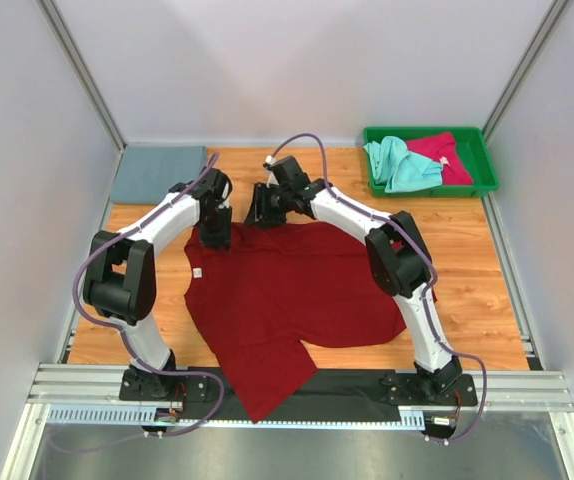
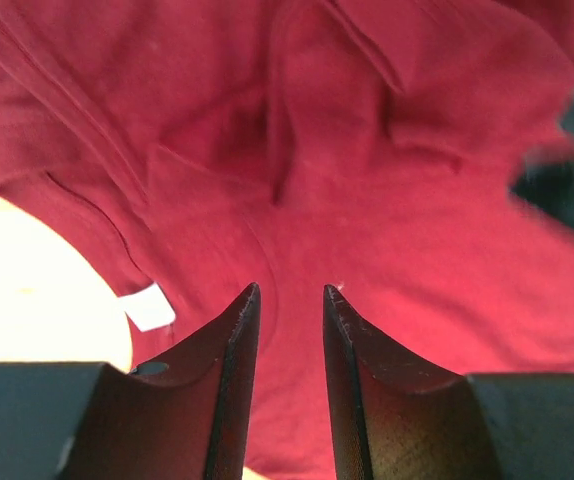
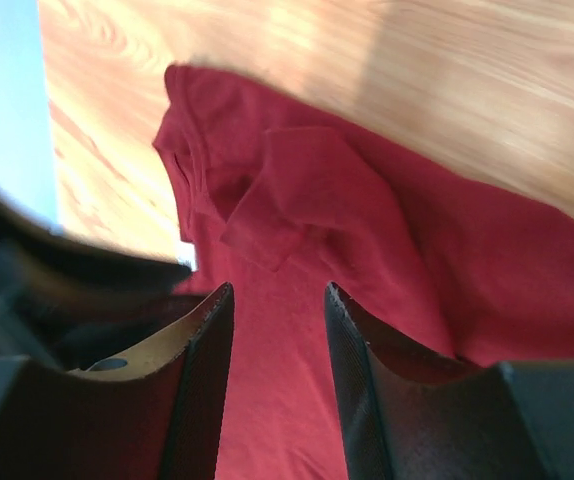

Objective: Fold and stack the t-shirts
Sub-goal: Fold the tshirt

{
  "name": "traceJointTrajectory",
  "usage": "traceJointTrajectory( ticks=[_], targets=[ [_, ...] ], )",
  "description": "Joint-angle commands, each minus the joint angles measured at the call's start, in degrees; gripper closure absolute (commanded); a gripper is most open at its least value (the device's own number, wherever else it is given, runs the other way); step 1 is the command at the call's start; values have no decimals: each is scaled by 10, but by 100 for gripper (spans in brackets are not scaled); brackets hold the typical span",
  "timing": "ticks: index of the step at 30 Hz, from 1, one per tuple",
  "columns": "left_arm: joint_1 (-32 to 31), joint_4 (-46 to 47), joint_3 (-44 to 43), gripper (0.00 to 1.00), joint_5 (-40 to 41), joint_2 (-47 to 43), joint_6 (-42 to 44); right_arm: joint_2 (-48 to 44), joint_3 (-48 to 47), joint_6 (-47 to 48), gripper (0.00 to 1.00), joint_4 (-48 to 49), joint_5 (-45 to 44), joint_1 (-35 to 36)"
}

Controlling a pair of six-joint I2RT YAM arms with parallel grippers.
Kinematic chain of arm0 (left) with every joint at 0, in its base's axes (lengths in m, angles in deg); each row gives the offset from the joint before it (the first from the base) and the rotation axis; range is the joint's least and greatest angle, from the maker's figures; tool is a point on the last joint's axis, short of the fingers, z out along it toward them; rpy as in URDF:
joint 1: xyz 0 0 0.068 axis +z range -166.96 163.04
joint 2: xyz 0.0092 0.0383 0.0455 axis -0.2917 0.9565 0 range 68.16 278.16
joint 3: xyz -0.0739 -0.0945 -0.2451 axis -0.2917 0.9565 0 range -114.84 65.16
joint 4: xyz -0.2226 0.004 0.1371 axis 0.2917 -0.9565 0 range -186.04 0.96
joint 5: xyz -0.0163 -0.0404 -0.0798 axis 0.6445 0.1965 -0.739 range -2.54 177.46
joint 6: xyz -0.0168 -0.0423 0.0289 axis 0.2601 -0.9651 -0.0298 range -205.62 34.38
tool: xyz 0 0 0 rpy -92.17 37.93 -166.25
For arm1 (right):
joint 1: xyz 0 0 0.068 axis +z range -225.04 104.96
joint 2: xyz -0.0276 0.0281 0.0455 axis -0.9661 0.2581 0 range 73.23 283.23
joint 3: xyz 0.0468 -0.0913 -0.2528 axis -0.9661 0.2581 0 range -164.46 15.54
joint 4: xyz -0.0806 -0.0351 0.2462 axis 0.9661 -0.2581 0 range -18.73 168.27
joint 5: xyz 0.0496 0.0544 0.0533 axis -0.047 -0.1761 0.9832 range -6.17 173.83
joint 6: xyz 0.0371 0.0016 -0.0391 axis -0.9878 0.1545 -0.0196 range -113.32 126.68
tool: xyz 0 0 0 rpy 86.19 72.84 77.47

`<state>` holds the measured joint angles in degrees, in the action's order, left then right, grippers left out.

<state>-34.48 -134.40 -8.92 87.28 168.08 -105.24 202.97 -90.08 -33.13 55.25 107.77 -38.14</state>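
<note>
On wooden table (image 1: 467,260), dark red t-shirt (image 1: 287,290) spread; pale walls (image 1: 267,60) around.

Dark red t-shirt (image 2: 367,200) – cut off above, dark blur (image 2: 567,190) at right

walls (image 1: 267,60): plain pale grey | table (image 1: 467,270): light wood | rails (image 1: 77,385): aluminium, near edge | light: even
</note>
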Motion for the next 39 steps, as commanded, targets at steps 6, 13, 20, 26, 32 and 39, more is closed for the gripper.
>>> traceJointTrajectory(
  ticks=[6,13,20,26,32,39],
  targets=[
    [27,39,-28,61,-1,22,-14,29,-65,164,56,-87,-48,33],
    [35,55,-35,64,-10,40,-17,54,-93,191,57,-105,-72,46],
    [35,68,-40,62,-47,47,-27,86,-140,197,57,-125,-85,47],
    [35,70,-55,59,-50,65,-26,107,-168,202,57,-134,-89,47],
    [35,67,-79,69,-61,84,-29,127,-191,206,57,-147,-88,48],
    [35,62,-80,81,-54,89,-22,135,-201,214,53,-151,-92,48]
  ],
)
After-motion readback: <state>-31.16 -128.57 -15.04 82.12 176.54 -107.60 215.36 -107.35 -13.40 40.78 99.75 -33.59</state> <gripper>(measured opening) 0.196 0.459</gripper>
